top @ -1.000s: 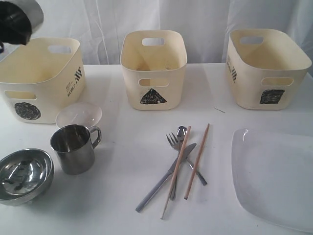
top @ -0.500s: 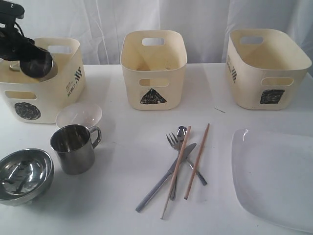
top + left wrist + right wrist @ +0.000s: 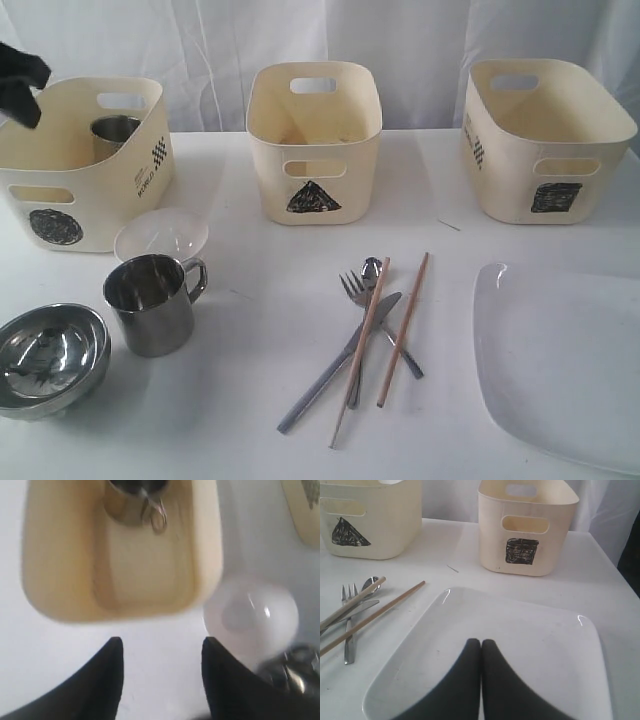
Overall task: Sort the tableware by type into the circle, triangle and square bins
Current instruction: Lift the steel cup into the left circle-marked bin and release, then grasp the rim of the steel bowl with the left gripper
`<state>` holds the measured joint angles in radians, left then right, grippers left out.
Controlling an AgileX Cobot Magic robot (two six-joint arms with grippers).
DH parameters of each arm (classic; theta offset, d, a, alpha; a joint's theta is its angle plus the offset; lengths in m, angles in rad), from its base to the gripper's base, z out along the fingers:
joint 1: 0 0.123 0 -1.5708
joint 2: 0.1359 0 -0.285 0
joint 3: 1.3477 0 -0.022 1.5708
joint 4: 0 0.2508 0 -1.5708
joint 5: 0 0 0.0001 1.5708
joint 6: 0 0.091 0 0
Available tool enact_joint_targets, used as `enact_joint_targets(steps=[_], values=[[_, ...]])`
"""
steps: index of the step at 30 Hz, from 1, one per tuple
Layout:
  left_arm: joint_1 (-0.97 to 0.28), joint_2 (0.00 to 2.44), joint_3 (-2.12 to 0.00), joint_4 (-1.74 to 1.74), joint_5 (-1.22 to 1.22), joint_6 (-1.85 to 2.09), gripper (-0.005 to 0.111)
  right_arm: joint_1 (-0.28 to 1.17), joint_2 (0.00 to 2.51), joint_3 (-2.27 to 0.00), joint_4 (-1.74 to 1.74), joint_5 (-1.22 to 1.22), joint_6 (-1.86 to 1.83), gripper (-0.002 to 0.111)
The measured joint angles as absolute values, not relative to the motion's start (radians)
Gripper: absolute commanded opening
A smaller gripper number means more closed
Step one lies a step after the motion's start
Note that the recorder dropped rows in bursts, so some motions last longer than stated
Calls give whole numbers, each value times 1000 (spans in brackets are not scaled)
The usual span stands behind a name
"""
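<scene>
Exterior: one mug [image 3: 115,135] sits in the circle bin [image 3: 100,200], far left. Second mug [image 3: 150,303], steel bowl [image 3: 50,358], white bowl [image 3: 160,237], cutlery [image 3: 352,290], chopsticks [image 3: 403,325] and plate [image 3: 560,360] lie unsorted on the table [image 3: 250,400]. Nothing shows in the triangle bin [image 3: 313,150] or square bin [image 3: 510,150]. Left wrist: left gripper [image 3: 160,647] spread, empty, up by the circle bin. Right wrist: right gripper [image 3: 481,644] pressed together, empty, over the plate. Barely started.

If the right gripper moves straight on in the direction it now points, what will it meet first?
Most likely the large white square plate: the shut right gripper points across it, seemingly tilted down. If it runs level, the square bin behind comes first; depth is unclear.
</scene>
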<state>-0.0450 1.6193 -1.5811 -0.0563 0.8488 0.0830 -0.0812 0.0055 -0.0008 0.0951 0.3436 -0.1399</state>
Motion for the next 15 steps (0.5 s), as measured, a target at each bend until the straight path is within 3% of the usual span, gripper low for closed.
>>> enact_joint_targets(steps=[5,15], values=[[-45,1613,-1540,-63,1128,255,53,-81,6,-1,95,344,-140,0],[-45,1621,-1252,-63,1002,444,53,-81,6,-1,95,344,-140,0]])
